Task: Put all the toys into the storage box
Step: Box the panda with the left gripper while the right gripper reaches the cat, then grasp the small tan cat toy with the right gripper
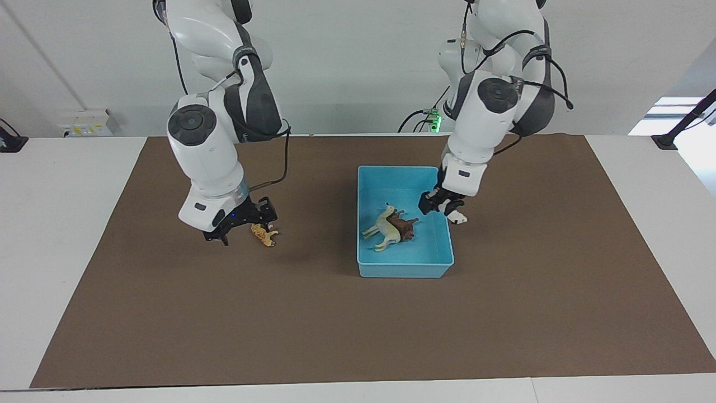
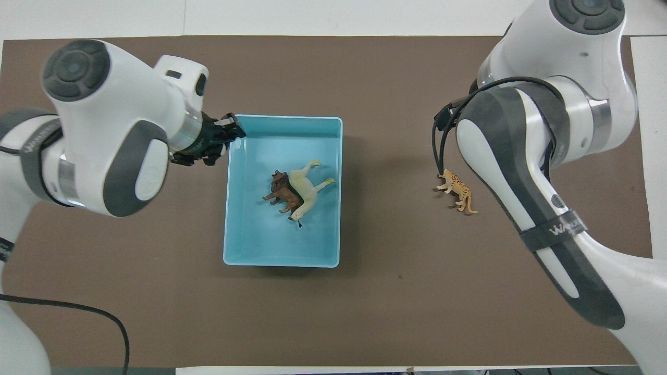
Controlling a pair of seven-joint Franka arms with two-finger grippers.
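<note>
The light blue storage box [image 1: 403, 272] [image 2: 260, 242] sits mid-table. Inside it lie two toys against each other: a cream llama [image 1: 385, 228] [image 2: 306, 188] and a brown animal [image 1: 406, 228] [image 2: 281, 194]. My left gripper [image 1: 446, 209] [image 2: 219, 139] hangs over the box wall toward the left arm's end, shut on the black-and-white panda [image 1: 457, 217]. An orange spotted toy [image 1: 264, 234] [image 2: 457, 190] lies on the mat toward the right arm's end. My right gripper [image 1: 247, 226] is open, up in the air near it. The overhead view hides this gripper under its own arm.
A brown mat [image 1: 358, 330] [image 2: 365, 312] covers most of the white table [image 1: 61, 235]. A black cable [image 2: 62, 307] hangs from the left arm, above the mat.
</note>
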